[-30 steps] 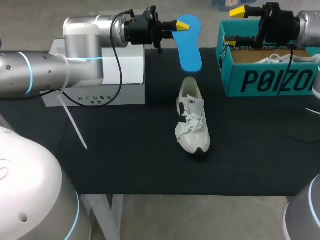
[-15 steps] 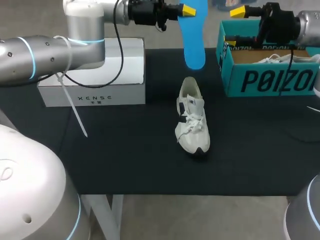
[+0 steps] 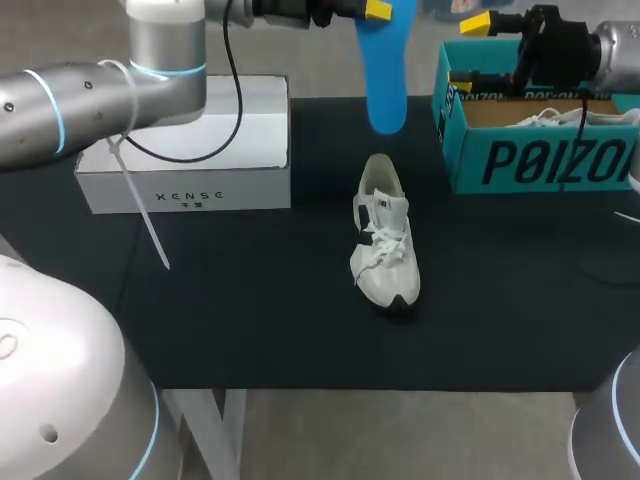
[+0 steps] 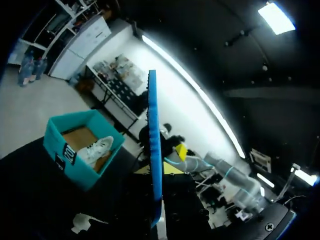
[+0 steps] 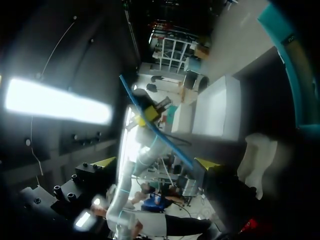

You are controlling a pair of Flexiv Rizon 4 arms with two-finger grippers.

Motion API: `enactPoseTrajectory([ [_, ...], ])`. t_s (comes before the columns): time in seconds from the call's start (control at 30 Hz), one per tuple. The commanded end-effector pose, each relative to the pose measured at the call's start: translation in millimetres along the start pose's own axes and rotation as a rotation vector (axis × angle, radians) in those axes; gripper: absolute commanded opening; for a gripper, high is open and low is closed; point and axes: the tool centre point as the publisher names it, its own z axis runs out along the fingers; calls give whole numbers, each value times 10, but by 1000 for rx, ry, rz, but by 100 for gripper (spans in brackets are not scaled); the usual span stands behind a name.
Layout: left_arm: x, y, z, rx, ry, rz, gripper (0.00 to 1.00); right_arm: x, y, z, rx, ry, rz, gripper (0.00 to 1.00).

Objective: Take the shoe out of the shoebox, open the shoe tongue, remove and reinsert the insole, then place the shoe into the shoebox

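I see the white lace-up sneaker [image 3: 383, 238] lying mid-table on the black table [image 3: 250, 320], then at 12 o'clock my left gripper [image 3: 378, 12] clamping the hanging blue foam insole [image 3: 385, 75], and at 2 o'clock my right gripper [image 3: 468, 53] spread empty beside the teal cardboard shoebox [image 3: 530, 155].

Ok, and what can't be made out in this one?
- Head view: the upper edge cuts off the left gripper and the top of the blue insole it holds.
- Left wrist view: the insole is edge-on, so its faces are unseen.
- Head view: the boxed shoe is mostly hidden behind the wall of the teal shoebox.
- Head view: the inside of the white shoe is too small to judge.
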Motion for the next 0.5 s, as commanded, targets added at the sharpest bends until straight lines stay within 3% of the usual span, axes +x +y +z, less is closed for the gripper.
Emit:
enactPoseTrajectory([
  [0.03,79,21,19,54,-2,257,0,-8,7,12,-1,0,0,100],
  [0.23,200,-57,73,58,-8,298,0,-8,7,12,-1,0,0,100],
  [0.5,200,-57,73,58,-8,298,0,-8,7,12,-1,0,0,100],
])
